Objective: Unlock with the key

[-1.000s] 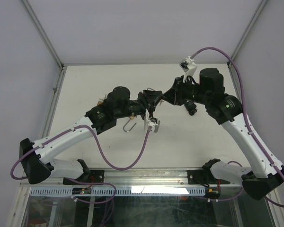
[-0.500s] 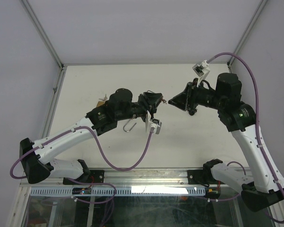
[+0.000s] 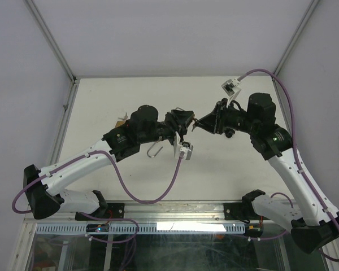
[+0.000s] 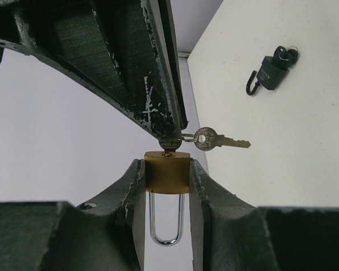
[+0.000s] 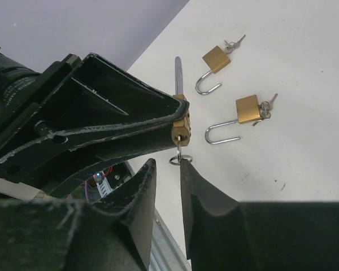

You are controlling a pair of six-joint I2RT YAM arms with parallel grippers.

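A brass padlock (image 4: 166, 172) is clamped between the left fingers (image 4: 133, 192) above the middle of the bench (image 3: 101, 101), keyhole facing the right arm, likely steadied for turning. The key (image 5: 179, 148) sits in it; the narrow right fingers (image 5: 200, 192) meet it, grip unclear.

You have the padlock (image 4: 166, 172) between the fingers of your left tool (image 3: 183, 121), up above the middle of the table (image 3: 226, 169). Your right tool (image 5: 168, 165) meets it from the right, with the key ring (image 5: 177, 161) between its parted tips. The key (image 4: 221, 140) sticks out sideways from that ring. Below, a second padlock (image 5: 214, 58) and a third padlock (image 5: 248, 109) lie near each other on the table. A fourth padlock (image 4: 269, 72) lies apart.
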